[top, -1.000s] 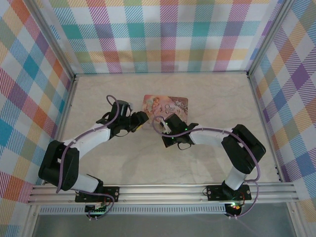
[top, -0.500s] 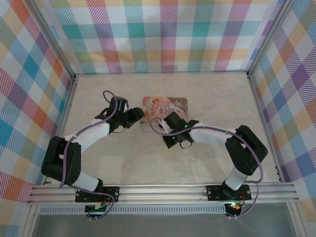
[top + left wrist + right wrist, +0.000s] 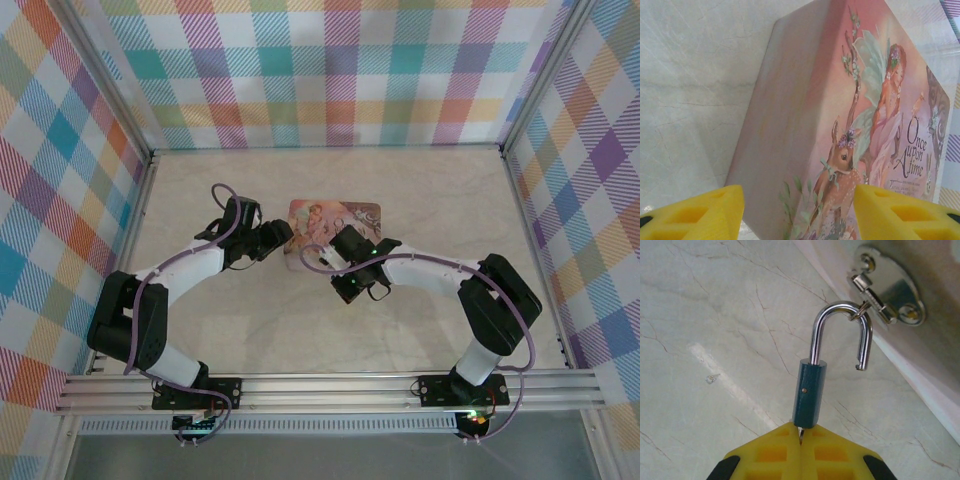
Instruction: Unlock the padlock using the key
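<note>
Polished chrome shackle (image 3: 840, 332), matt teal padlock (image 3: 809, 392) body, veined marble-look table (image 3: 715, 315).

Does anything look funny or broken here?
Nothing looks broken. The padlock is open: one end of its silver shackle hangs free while the loop is still hooked through the clasp on the pink box.

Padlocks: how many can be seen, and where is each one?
1. The padlock is hooked by its open shackle through the box's hasp, its bottom end held in the shut right claw. Others may be hidden.
</note>
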{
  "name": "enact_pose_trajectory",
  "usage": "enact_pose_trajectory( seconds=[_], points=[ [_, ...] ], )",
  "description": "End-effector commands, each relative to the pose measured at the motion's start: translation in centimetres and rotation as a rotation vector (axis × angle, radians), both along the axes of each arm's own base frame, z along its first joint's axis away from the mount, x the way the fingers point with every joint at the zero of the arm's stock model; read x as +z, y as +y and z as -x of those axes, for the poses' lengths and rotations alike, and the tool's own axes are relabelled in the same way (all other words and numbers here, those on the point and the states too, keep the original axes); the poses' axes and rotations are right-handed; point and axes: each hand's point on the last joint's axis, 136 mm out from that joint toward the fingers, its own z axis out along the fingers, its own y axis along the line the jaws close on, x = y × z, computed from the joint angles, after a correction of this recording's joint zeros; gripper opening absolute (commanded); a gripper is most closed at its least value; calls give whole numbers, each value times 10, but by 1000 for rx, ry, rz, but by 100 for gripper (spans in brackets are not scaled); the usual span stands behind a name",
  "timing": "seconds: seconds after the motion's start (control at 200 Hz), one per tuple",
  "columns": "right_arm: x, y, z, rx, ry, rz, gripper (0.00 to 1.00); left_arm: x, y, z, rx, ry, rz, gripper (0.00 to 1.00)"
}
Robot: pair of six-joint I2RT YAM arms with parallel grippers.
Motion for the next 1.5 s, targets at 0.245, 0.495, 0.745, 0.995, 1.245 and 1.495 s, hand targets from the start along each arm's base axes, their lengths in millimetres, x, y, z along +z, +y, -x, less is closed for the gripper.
enact_pose_trajectory(
  seconds=[0.245,0.495,0.745,0.995,1.245,1.495],
  points=[
    [15,8,-3,118,-80,-4,0,14,-5,50,-103,-7,114,61],
    [14,7,-5,171,-110,26,0,14,-4,80,-160,-15,128,61],
    [21,8,-12,214,-158,41,0,2,-30,107,-304,51,120,60],
    [12,6,-16,300,-197,102,0,-10,-26,119,-303,71,79,60],
    [7,7,-18,436,-279,155,0,-17,-28,124,-320,99,64,60],
    [3,10,-23,518,-329,180,1,-18,-29,126,-333,107,59,60]
  ],
)
